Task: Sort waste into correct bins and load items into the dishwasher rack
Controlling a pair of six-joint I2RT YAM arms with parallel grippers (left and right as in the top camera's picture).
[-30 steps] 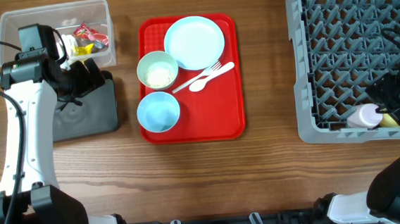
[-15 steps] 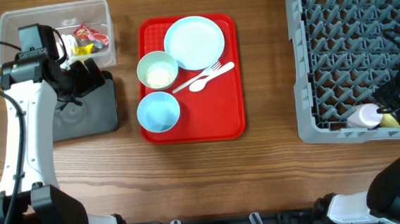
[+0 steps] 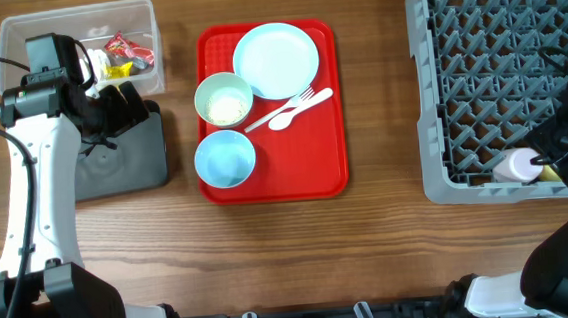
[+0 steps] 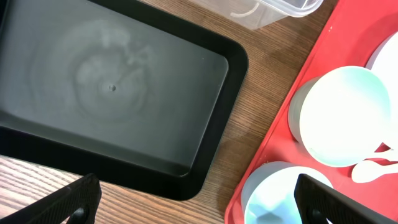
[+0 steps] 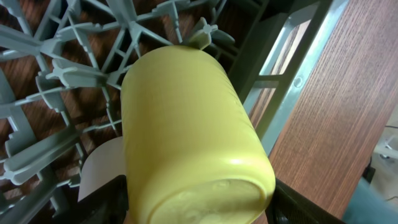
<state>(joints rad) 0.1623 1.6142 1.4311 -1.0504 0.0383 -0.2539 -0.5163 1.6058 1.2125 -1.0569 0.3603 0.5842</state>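
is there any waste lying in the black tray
No, in the left wrist view the black tray has a bare floor with only faint smudges.

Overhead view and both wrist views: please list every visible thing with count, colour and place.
table: 1, brown, under everything
red tray: 1, red, centre
plate: 1, pale blue, on red tray
bowls: 2, pale blue, red tray's left; one holds white grains
fork and spoon: 1 each, white, beside plate
tub: 1, clear, far left
wrappers: few, red and yellow, in tub
black tray: 1, black, beside tub
rack: 1, grey, right
yellow cup: 1, yellow, in rack
white cup: 1, white, beside yellow cup
left gripper: 1, black, open above black tray
right gripper: 1, black, flanking yellow cup, grip unclear
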